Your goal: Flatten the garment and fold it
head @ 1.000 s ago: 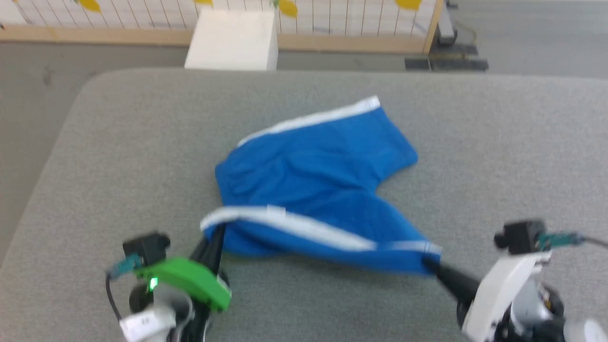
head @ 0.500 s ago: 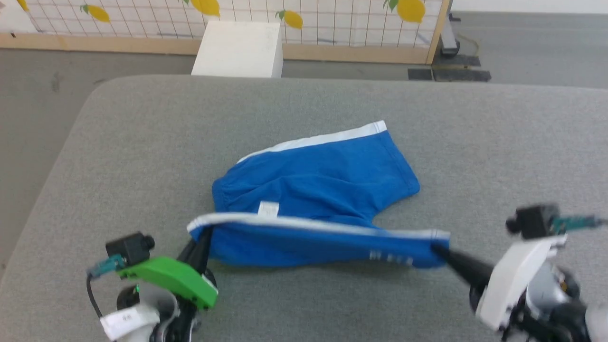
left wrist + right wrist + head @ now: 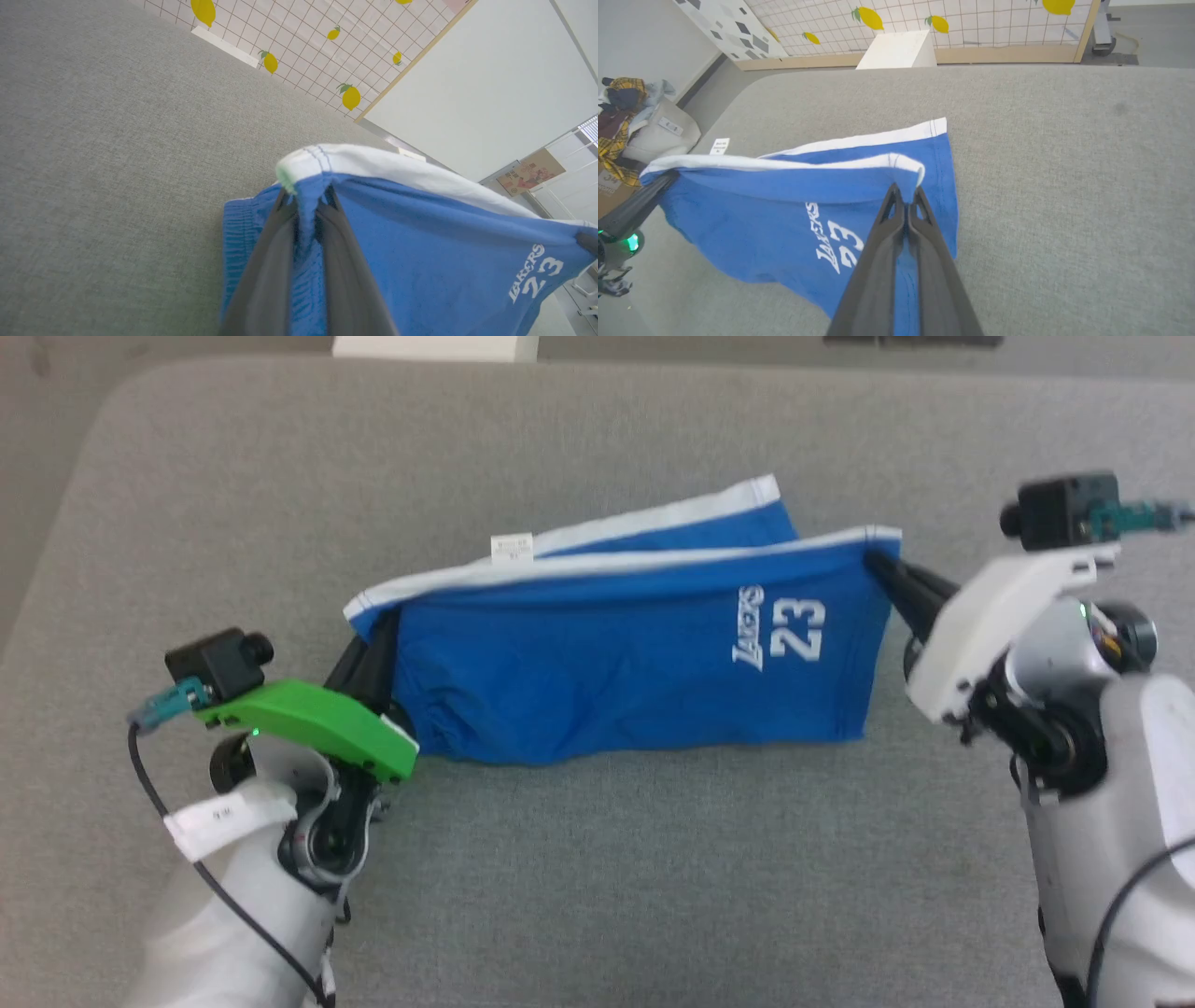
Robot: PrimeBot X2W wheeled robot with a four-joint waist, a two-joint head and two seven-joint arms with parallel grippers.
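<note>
We note the shorts (image 3: 616, 663) stretched between both grippers over the gray pad (image 3: 653, 877), long axis left to right. The left gripper (image 3: 381, 625) clamps the waistband end, the right gripper (image 3: 879, 560) the leg-hem end, striped edge uppermost.

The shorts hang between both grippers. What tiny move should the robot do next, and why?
Probably move both arms forward and down together, laying the held leg over the other. The left gripper and right gripper pinch the shorts by one white stripe; that leg hangs, while the other lies on the table behind.
</note>
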